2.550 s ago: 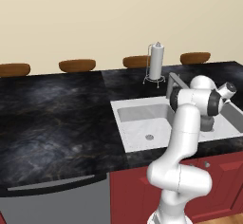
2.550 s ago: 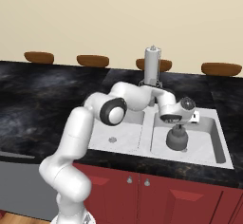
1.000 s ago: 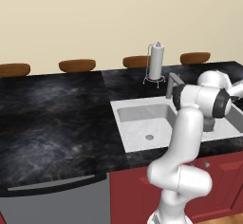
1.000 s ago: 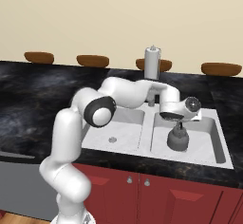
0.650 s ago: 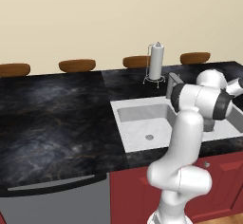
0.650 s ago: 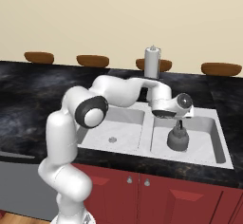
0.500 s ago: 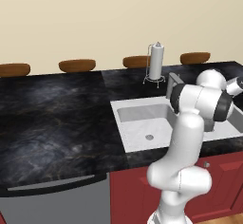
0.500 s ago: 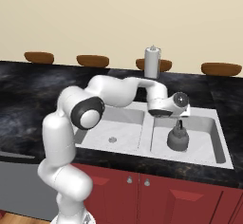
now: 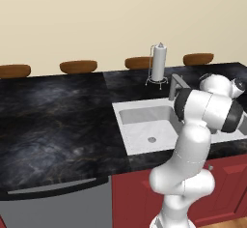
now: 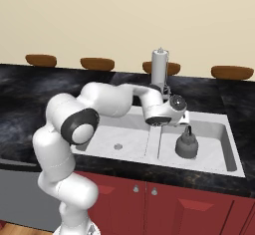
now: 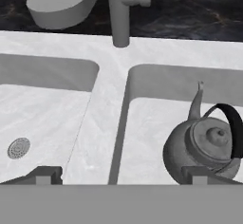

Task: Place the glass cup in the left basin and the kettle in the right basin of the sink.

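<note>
We see the kettle (image 11: 204, 149) sitting upright in the right basin (image 10: 214, 144), just beyond the right fingertip (image 11: 199, 174), and our gripper (image 11: 118, 175) is spread wide, holding nothing. It is squat, rounded grey metal with a thin arched handle and knobbed lid, against the smooth pale sink (image 11: 111, 123). The grey faucet (image 11: 118, 14) is cut off at the top edge.

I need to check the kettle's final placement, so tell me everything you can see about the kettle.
The kettle is a small, squat grey vessel that looks like dull metal, with a rounded body, a thin upright spout, a knobbed lid and a dark arched handle. It stands upright on the floor of the right basin, toward its left side. Nothing grips it: the open gripper hangs above the sink, with one fingertip overlapping the kettle's body in the hand view.
</note>
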You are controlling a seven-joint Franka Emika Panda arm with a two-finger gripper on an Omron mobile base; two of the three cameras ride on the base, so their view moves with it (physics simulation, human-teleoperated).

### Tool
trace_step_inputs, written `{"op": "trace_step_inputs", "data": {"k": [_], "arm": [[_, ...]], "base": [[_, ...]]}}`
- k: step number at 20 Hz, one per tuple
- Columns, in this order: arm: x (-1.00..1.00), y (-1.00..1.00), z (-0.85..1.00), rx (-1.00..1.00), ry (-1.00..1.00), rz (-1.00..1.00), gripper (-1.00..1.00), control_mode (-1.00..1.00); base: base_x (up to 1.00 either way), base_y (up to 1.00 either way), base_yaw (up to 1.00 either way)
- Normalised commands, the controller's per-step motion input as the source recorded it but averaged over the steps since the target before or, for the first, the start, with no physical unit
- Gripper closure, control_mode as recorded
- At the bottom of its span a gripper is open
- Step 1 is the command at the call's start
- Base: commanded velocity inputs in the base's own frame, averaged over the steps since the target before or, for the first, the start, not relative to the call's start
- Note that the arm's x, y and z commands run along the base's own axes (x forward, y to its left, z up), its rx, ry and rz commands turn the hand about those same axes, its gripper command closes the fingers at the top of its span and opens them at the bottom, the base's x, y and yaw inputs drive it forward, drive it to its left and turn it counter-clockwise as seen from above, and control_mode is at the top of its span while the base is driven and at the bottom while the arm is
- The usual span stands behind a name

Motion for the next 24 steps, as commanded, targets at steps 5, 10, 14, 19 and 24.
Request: {"op": "trace_step_inputs", "data": {"k": [5, 10, 14, 19, 24], "arm": [[-0.01, 0.35, 0.0, 0.0, 0.1, 0.0, -1.0, -1.0], [0.01, 0.38, 0.0, 0.0, 0.08, 0.0, -1.0, -1.0], [-0.01, 0.45, 0.0, 0.0, 0.07, 0.0, -1.0, -1.0], [-0.06, 0.55, 0.0, -0.02, 0.06, 0.0, -1.0, -1.0], [-0.01, 0.65, 0.0, 0.0, 0.06, 0.0, -1.0, -1.0]], "base": [[0.0, 0.0, 0.0], [0.0, 0.0, 0.0], [0.0, 0.0, 0.0], [0.0, 0.0, 0.0], [0.0, 0.0, 0.0]]}}
